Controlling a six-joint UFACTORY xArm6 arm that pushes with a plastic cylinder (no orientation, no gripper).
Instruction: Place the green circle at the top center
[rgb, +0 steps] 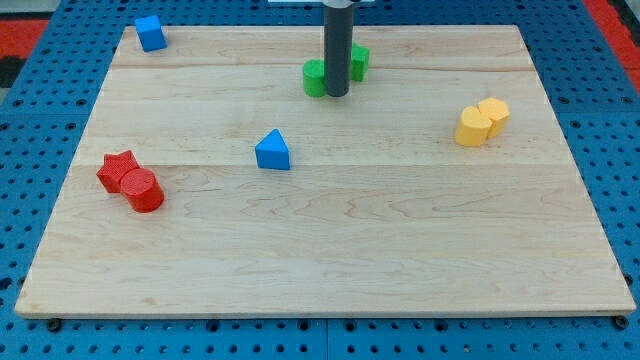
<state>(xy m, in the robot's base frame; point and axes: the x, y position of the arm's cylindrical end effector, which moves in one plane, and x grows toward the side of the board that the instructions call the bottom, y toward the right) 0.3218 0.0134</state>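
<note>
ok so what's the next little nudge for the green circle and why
Probably a short push toward the view's top. My tip sits right against the green circle, on its right side, with a second green block just behind the rod. The circle is already near the top centre of the board, so I would shift the tip below it first, then nudge it up a little.

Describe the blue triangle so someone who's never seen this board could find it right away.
Start at the wooden board and look just left of its middle. The blue triangle sits there alone, below my tip. The other blue block lies at the top-left corner.
</note>
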